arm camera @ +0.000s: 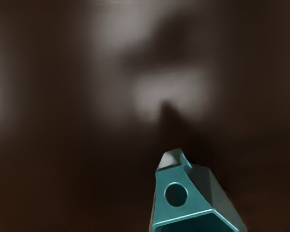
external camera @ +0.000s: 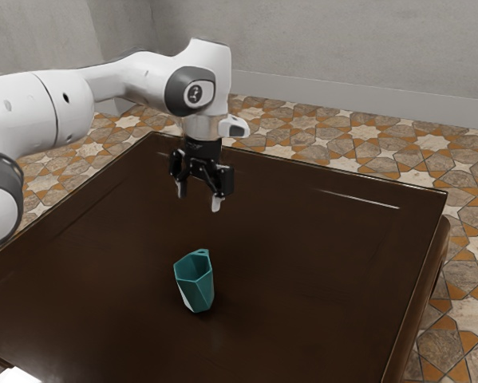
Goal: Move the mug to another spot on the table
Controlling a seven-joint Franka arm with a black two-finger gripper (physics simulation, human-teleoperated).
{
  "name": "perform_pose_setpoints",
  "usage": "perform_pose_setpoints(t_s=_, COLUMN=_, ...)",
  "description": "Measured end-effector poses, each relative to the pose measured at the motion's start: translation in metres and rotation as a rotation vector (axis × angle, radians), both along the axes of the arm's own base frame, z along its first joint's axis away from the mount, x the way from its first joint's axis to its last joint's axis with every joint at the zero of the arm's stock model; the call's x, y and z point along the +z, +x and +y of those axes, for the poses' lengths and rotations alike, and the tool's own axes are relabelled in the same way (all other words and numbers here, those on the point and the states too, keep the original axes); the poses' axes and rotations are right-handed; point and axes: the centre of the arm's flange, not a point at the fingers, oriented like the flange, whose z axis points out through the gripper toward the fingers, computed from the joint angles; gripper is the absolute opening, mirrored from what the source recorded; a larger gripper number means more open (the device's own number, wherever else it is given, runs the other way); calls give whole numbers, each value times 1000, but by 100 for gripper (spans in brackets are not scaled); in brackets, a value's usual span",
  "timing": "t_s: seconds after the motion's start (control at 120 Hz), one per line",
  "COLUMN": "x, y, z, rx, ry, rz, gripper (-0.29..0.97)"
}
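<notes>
So, starting at the exterior view's left: the white arm [external camera: 79, 96] comes in from the upper left and bends down over the dark brown tabletop [external camera: 326, 263]. At its end the black claw [external camera: 199, 199] points straight down and hangs in the air, well above the wood. Its two fingers stand clearly apart, fairly wide, and there's nothing between them. It isn't touching or holding anything, just open over bare tabletop.

A bit lower in the exterior view, roughly under the claw and nearer the camera, sits the teal mug [external camera: 195, 281]. It's a faceted, angular thing, standing upright on the tabletop with its open mouth facing up, apart from the claw with a clear gap of air between them. Its small handle bump sticks up at the rim on the exterior view's right side.

In the wrist view the mug [arm camera: 193, 203] shows from above, with a round hole through its handle, and glossy dark tabletop [arm camera: 86, 145] all around it.

Further to the exterior view's right, the tabletop runs to its raised edge, and past that is a patterned tile floor [external camera: 462, 159].
</notes>
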Motion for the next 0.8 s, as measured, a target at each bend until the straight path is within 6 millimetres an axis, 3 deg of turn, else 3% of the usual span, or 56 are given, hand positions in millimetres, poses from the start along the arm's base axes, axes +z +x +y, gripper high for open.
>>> perform_pose_setpoints(t_s=0.483, x=-88, y=-20, z=-27, rx=189, ry=-102, rz=184, gripper=68)
perform_pose_setpoints(t_s=0.8, x=-102, y=-8, z=-3, rx=267, ry=-50, rz=143, gripper=68)
